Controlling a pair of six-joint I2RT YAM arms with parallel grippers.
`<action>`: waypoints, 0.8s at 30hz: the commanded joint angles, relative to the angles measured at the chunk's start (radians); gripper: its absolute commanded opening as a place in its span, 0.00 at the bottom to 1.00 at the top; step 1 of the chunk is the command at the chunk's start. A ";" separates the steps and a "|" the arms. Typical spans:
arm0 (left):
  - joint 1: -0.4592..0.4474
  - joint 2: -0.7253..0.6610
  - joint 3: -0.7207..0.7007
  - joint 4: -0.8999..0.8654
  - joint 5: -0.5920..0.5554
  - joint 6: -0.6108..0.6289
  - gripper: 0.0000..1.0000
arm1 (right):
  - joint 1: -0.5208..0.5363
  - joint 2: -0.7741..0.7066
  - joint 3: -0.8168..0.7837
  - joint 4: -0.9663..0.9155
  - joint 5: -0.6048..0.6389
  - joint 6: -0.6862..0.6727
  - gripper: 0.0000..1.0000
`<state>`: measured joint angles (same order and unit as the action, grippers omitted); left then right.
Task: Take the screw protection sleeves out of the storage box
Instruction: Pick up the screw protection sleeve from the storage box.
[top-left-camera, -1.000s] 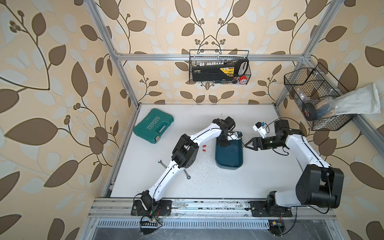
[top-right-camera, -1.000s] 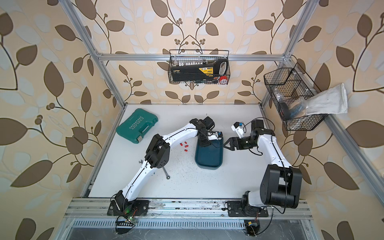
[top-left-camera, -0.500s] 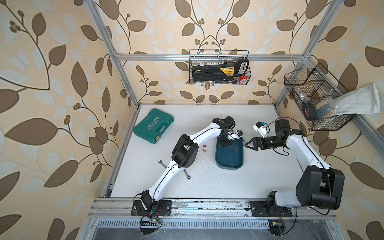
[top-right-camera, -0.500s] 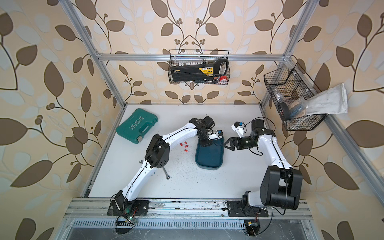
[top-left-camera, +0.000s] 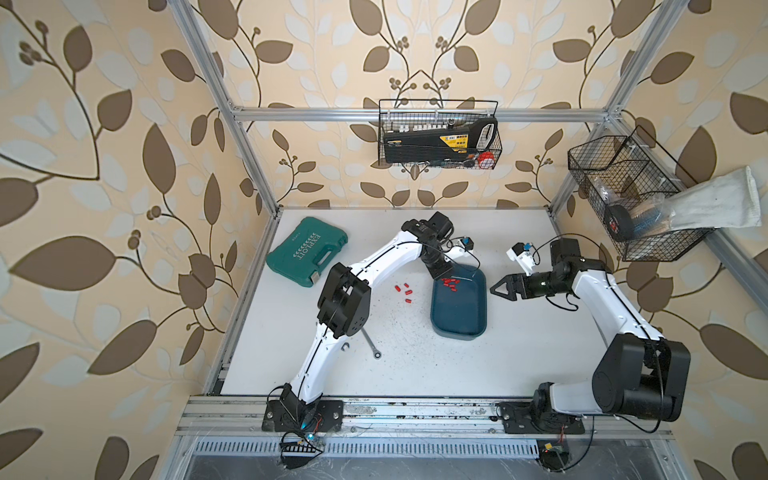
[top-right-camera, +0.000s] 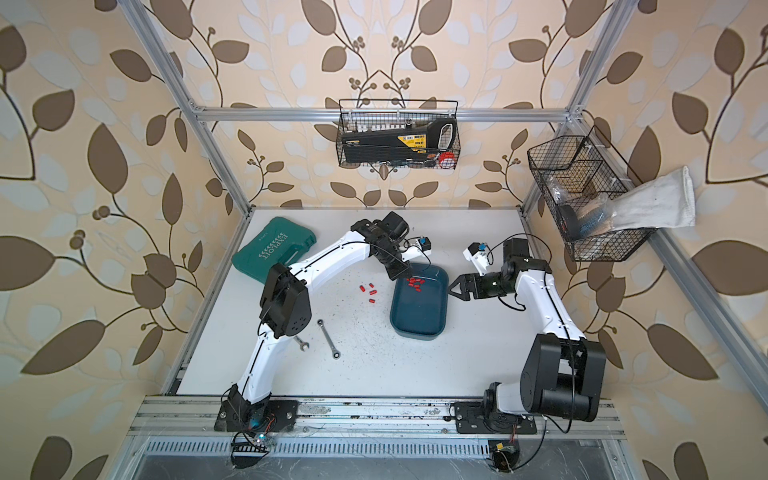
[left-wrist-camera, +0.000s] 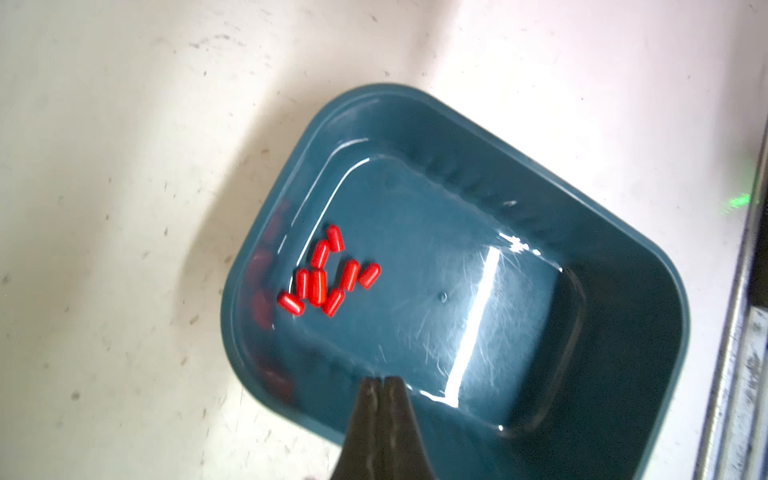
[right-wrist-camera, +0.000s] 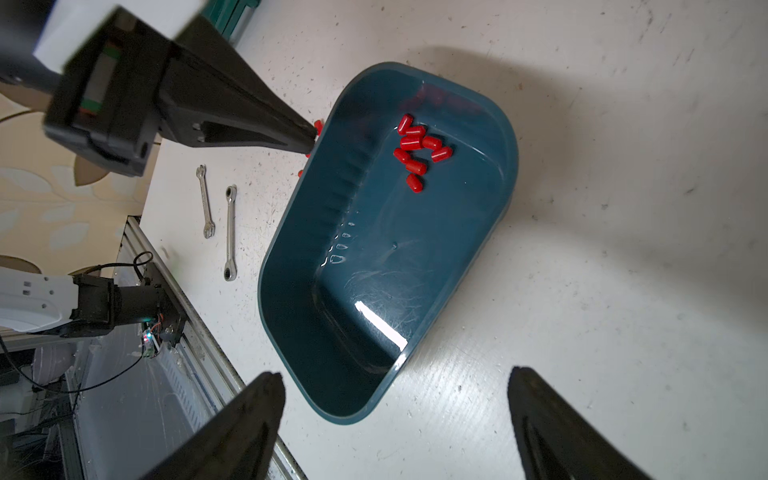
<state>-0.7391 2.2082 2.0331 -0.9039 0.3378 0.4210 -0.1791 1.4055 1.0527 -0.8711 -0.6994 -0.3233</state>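
Clustering in storage box (left-wrist-camera: 415, 232) corner, sleeves (left-wrist-camera: 324, 274) near closed left pincer (left-wrist-camera: 381, 379).

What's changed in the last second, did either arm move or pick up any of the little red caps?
The left arm moved up. The left pincer stays shut over a corner of the shallow dark teal plastic tray, the right pincer open beside it; the small red plastic caps lie as before, in the tray and on the white table.
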 joint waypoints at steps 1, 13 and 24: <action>0.034 -0.136 -0.114 0.033 0.017 0.021 0.00 | 0.007 -0.001 -0.005 -0.011 -0.011 -0.019 0.88; 0.177 -0.287 -0.348 0.124 0.079 -0.025 0.46 | 0.385 0.079 0.034 0.208 0.384 -0.218 0.64; 0.278 -0.393 -0.485 0.181 0.102 -0.036 0.76 | 0.460 0.455 0.222 0.252 0.495 -0.320 0.45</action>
<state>-0.4534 1.8755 1.5604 -0.7475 0.3985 0.3843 0.2657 1.8206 1.2240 -0.6300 -0.2443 -0.5999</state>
